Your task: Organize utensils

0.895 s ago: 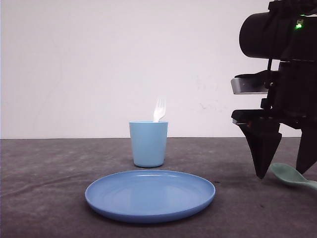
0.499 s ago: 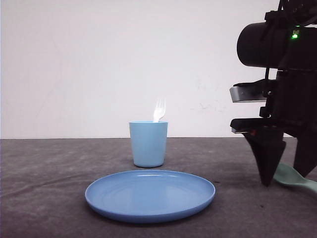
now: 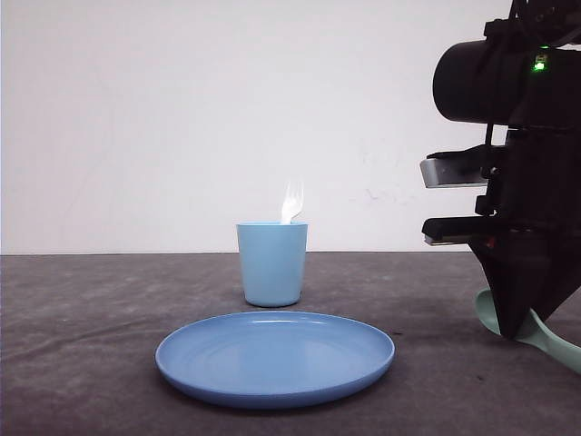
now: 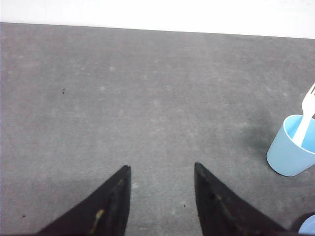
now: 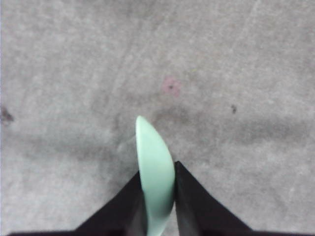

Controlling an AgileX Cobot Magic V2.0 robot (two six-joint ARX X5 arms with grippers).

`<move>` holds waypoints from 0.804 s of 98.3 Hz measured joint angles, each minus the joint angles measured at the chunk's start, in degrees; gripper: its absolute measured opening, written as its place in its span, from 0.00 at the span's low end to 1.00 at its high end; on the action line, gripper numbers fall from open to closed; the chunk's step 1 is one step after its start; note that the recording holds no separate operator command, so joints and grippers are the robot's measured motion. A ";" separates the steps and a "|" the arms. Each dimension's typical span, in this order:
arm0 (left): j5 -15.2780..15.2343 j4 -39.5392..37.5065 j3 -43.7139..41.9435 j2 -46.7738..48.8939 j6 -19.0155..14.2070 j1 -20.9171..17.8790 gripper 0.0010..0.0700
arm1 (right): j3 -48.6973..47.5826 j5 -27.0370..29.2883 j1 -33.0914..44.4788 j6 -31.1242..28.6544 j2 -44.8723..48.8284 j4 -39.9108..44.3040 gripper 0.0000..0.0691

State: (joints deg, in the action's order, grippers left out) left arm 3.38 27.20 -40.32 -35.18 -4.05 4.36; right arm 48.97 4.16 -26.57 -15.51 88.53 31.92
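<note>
In the front view we see the right gripper point(image 3: 519, 329) low at the right edge of the dark grey table point(image 3: 82, 345), its fingers pinched together on the mint-green spoon point(image 3: 554, 343). The spoon's bowl peeks out on the inner side of the fingers and the handle slopes down toward the right edge, so its long axis runs roughly across the scene, tilted. The white fork point(image 3: 291, 202) already stands tines-up in the light blue cup point(image 3: 271, 263), which sits behind the blue plate point(image 3: 274, 356) and well to the left of the gripper. We judge that the coming move is a carry leftward to that cup (the right arm is plainly the nearer one).

In the left wrist view, the left gripper point(image 4: 162, 189) hangs with its fingers parted and nothing between them, over bare table; the cup point(image 4: 291, 153) with the fork point(image 4: 307, 109) lies off to one side.

In the right wrist view, the fingers point(image 5: 194, 199) clamp the spoon point(image 5: 155, 172) on edge, its bowl projecting beyond the tips. The mat beneath is speckled grey, with a faint pink spot point(image 5: 171, 86). Behind the table stands a plain white wall point(image 3: 182, 118).
</note>
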 joint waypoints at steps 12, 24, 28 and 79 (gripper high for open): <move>0.00 0.00 0.00 0.00 0.00 0.00 0.33 | 0.00 0.02 -0.20 0.02 -0.07 0.02 0.08; 0.00 0.00 0.00 0.00 0.00 0.00 0.33 | 0.26 0.02 -1.29 0.07 -1.20 0.11 0.08; 0.00 0.00 0.00 0.00 0.00 0.00 0.33 | 0.79 -0.02 -1.86 0.17 -2.12 -0.15 0.08; 0.02 0.00 0.00 0.00 0.00 0.00 0.33 | 11.91 -3.93 -7.41 7.08 -6.64 -24.44 0.08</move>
State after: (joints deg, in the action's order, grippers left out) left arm 3.40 27.20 -40.32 -35.18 -4.05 4.36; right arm 60.88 0.23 -33.98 -8.43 81.89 7.49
